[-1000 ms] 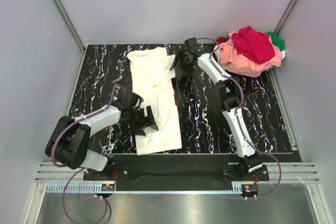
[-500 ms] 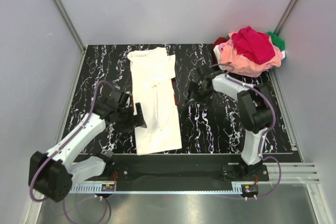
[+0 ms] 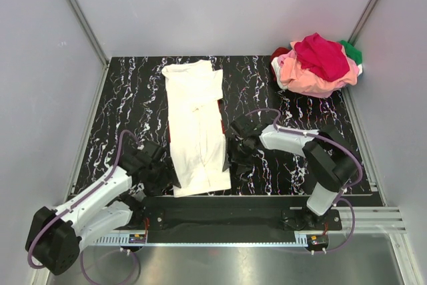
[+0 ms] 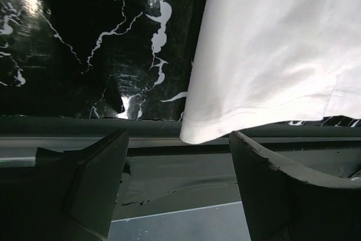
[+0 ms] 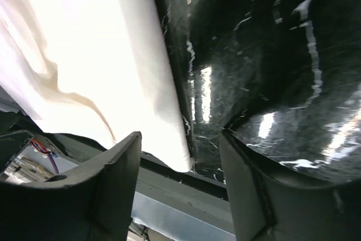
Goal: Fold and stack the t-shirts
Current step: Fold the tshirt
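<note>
We've got the folded t-shirt (image 3: 197,125) lying lengthwise on the table (image 3: 253,78), left of centre, running from the far side down to the near edge. The heap of t-shirts (image 3: 317,65) sits in the far right corner, well apart from it. Our left gripper (image 3: 163,173) is at the folded t-shirt's near left corner. Our right gripper (image 3: 233,155) is just beside its near right edge, so there's one on each side.
</note>
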Motion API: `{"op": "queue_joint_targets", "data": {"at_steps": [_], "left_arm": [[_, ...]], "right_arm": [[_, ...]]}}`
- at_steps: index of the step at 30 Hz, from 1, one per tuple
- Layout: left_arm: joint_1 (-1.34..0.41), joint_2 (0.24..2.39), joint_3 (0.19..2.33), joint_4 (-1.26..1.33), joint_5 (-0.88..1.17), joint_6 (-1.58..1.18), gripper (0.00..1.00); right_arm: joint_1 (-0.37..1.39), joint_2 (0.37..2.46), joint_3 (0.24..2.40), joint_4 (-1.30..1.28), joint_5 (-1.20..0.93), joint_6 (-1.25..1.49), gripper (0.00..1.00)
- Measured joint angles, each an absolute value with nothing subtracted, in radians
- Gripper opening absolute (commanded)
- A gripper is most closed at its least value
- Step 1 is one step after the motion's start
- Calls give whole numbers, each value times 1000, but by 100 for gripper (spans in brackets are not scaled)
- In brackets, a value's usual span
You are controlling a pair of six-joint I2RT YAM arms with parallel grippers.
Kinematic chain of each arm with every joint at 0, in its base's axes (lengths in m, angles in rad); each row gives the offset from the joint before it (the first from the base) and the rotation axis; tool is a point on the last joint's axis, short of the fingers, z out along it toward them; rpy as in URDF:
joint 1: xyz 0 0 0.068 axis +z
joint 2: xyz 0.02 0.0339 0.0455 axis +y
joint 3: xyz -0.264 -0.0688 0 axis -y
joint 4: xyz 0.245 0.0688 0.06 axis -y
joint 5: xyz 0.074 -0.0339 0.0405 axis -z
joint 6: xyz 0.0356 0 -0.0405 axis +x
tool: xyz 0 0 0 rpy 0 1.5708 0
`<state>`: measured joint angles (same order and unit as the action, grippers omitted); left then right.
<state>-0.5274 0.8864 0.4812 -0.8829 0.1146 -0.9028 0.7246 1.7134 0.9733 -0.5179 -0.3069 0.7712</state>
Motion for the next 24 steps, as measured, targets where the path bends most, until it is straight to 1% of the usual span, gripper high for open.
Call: {"op": "queue_joint_targets", "data": {"at_steps": [1, 4, 7, 8, 10, 11, 14, 15, 17, 18, 20, 21, 22, 23, 24], "left_arm": [[-540, 888, 480, -876, 111, -918, 77], [-561, 892, 471, -836, 107, -952, 75], [-569, 895, 437, -792, 104, -979, 73], [-570, 897, 425, -782, 104, -986, 72], [-574, 899, 421, -780, 107, -1000, 71], [-577, 900, 420, -778, 107, -1003, 71], [-584, 908, 420, -776, 104, -1005, 68], [-586, 911, 420, -776, 102, -1007, 65], [-590, 912, 416, -764, 105, -1019, 62], [-593, 912, 414, -755, 107, -1023, 58], [-597, 912, 409, -735, 108, -1031, 54], [-598, 912, 406, -713, 108, -1033, 51], [-599, 915, 403, -691, 108, -1037, 47], [-601, 920, 402, -667, 107, -1040, 39], [-604, 924, 399, -651, 104, -1044, 29]], "right_arm": [[738, 1716, 971, -511, -308, 778, 59], [780, 1728, 968, -490, -311, 804, 54], [816, 1729, 962, -476, -308, 823, 48], [824, 1729, 959, -475, -307, 829, 44], [831, 1724, 949, -473, -303, 841, 42], [832, 1718, 941, -471, -302, 847, 39], [841, 1690, 907, -467, -296, 868, 35], [847, 1683, 896, -467, -295, 873, 32], [857, 1676, 880, -466, -298, 887, 29], [860, 1674, 878, -464, -298, 891, 22], [866, 1674, 873, -456, -296, 898, 16], [866, 1674, 870, -450, -297, 902, 10], [867, 1674, 868, -446, -297, 905, 6], [867, 1674, 867, -440, -297, 909, 1], [867, 1674, 866, -437, -297, 912, 0]]}}
